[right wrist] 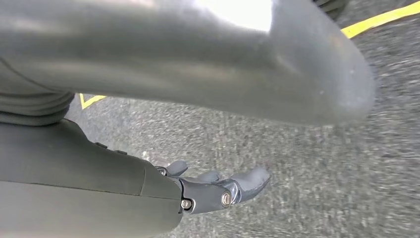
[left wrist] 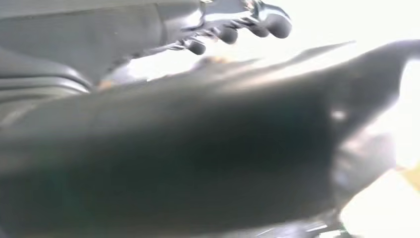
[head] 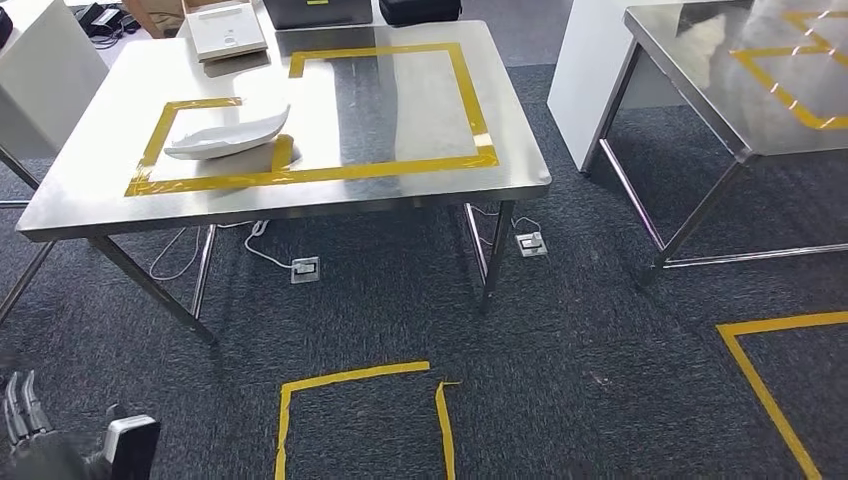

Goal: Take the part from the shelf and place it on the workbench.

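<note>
The part, a white curved shell [head: 228, 136], lies on the steel workbench [head: 420, 120], inside the smaller yellow-taped outline at its left side. No hand touches it. My left hand [head: 25, 410] hangs low at the picture's bottom left, well short of the bench, fingers straight and holding nothing. In the left wrist view its dark fingers [left wrist: 237, 29] are spread, with a blurred thick thumb [left wrist: 198, 148] close to the lens. In the right wrist view my right hand [right wrist: 218, 186] hangs over the grey carpet, fingers stretched out and apart, nothing in them.
A second steel table [head: 720, 70] with yellow tape stands at the right, a white panel [head: 590, 70] beside it. Flat boxes [head: 228, 30] and dark cases sit at the bench's far edge. Floor sockets [head: 305, 268] with cables lie under the bench. Yellow tape squares [head: 360, 400] mark the carpet.
</note>
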Available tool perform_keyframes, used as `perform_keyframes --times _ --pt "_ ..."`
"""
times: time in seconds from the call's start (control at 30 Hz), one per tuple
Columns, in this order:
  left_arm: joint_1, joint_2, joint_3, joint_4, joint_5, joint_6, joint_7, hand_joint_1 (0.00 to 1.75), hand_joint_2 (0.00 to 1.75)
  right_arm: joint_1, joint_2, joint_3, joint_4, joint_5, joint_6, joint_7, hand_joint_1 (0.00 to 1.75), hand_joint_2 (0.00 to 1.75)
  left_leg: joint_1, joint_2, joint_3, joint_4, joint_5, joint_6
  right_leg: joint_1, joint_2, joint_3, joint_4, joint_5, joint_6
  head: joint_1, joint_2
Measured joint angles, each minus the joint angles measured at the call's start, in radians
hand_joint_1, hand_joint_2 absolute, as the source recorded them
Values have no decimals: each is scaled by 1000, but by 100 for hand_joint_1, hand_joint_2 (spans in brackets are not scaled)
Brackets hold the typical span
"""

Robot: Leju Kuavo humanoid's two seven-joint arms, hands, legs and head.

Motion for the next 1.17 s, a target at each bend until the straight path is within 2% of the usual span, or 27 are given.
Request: perform_keyframes --times 0.07,0.1,0.17,0.2,0.23,0.27,0.33,0.37,0.4,0.43,0.47,0.5,0.57,0.6,0.67,0.7,0.73,0.77,0.83,0.87,0.9,0.93,0.97,1.0,1.03,1.1,1.17 --pt "-31 37 91 184 74 0 28 0 0 0 -1 0 0 8 4 3 0 0 -2 -2 80 -121 -27 9 0 4 -14 6 18 12 2 0" --pt "-40 56 131 271 93 -4 58 0 0 0 -2 0 0 12 6 4 0 0 -6 -3 94 -151 -43 17 1 6 -15 5 27 19 4 0" --pt "-47 90 200 424 116 -41 163 0 0 2 -4 0 0 20 13 6 0 0 -9 0 83 -158 -33 38 -2 8 -16 2 37 32 4 1" --pt "-48 105 233 492 138 -78 229 0 0 4 -5 0 0 25 18 7 0 0 -9 2 74 -157 -23 49 -4 8 -22 11 20 37 1 1" --pt "-45 117 266 551 166 -121 300 0 0 5 -7 0 0 28 22 8 0 0 -9 6 63 -158 -12 59 -5 9 -33 36 -17 42 -1 1" --pt "-39 126 302 606 199 -169 384 0 0 6 -9 0 0 33 28 9 0 0 -8 8 49 -159 0 66 -6 8 -47 83 -72 45 -3 1" --pt "-22 135 371 696 242 -237 581 0 0 5 -16 1 0 40 42 10 0 0 -11 12 19 -157 23 72 -4 8 -72 214 -177 47 -5 1" --pt "-15 136 401 736 249 -260 691 0 0 4 -21 1 0 43 48 11 0 0 -13 12 2 -154 36 73 -2 8 -75 271 -198 47 -4 1" --pt "-9 135 421 768 246 -272 786 0 0 3 -27 1 0 46 52 12 0 0 -15 12 -15 -151 48 74 0 8 -64 302 -191 44 -2 1" --pt "-6 134 437 794 242 -281 860 0 0 2 -31 2 0 48 54 13 0 0 -16 11 -32 -148 60 74 3 8 -37 297 -165 40 2 1" --pt "-3 132 449 815 239 -289 905 0 0 0 -35 2 0 50 54 14 0 0 -18 9 -48 -144 70 72 7 9 9 254 -136 33 6 1" --pt "-2 130 459 835 237 -293 931 0 0 -2 -38 2 0 50 55 15 0 0 -19 8 -61 -141 80 70 13 9 68 181 -126 24 10 1" --pt "-2 126 474 864 235 -297 947 0 0 -7 -42 3 0 51 55 15 0 0 -21 7 -74 -139 99 63 21 9 170 30 -143 9 12 1" --pt "-4 124 479 875 234 -296 951 0 0 -9 -43 3 0 51 56 14 0 0 -21 7 -76 -140 108 58 24 9 193 -12 -157 4 11 1" --pt "-7 124 489 890 233 -295 957 0 0 -11 -45 3 0 51 55 15 0 0 -20 6 -76 -147 125 46 24 8 191 -28 -149 -2 7 1" --pt "-8 124 493 897 233 -295 959 0 0 -11 -45 3 0 51 55 16 0 0 -19 4 -80 -143 119 40 22 6 184 -31 -139 -8 5 1" --pt "-8 124 495 903 233 -294 961 0 0 -12 -45 4 0 51 55 16 0 0 -18 2 -86 -127 95 34 19 4 175 -34 -126 -14 0 1" --pt "-8 123 496 909 232 -293 962 0 0 -12 -45 4 0 51 55 16 0 0 -17 1 -96 -92 50 27 15 1 163 -36 -113 -20 -8 1" --pt "-8 123 500 915 232 -293 963 0 0 -11 -46 4 0 52 55 16 0 0 -12 0 -122 25 -58 15 14 -1 134 -33 -89 -23 -25 1" --pt "-9 123 502 917 232 -293 963 0 0 -11 -46 4 0 52 55 16 0 0 -10 0 -130 86 -89 11 14 -3 117 -31 -77 -22 -31 1" --pt "-9 123 504 919 232 -293 963 0 0 -11 -46 4 0 52 55 16 0 0 -8 0 -128 129 -91 7 14 -4 100 -28 -65 -20 -35 1" --pt "-10 123 504 920 232 -293 964 0 0 -11 -46 4 0 52 55 16 0 0 -6 0 -112 145 -69 4 12 -6 81 -23 -54 -17 -38 1" --pt "-10 123 505 922 232 -294 968 0 0 -11 -46 4 0 51 55 16 0 0 -4 0 -80 126 -35 3 11 -7 62 -17 -44 -13 -40 1" --pt "-11 122 506 923 232 -296 975 0 0 -12 -46 4 0 50 53 17 0 0 -2 0 -32 77 -7 1 9 -7 44 -9 -35 -8 -41 1" --pt "-13 120 508 924 232 -300 983 0 0 -12 -46 4 0 47 50 20 0 0 -1 0 23 6 -8 1 8 -7 29 -1 -27 -2 -41 1" --pt "-18 113 511 924 230 -320 994 0 87 -13 -46 4 0 42 40 31 0 87 -4 -2 106 -119 -47 13 9 -7 14 11 -14 11 -41 1" --pt "-19 105 512 925 222 -346 991 0 175 -14 -46 4 0 41 29 46 0 175 -11 -2 123 -159 -66 30 9 -7 12 13 -4 20 -43 1"
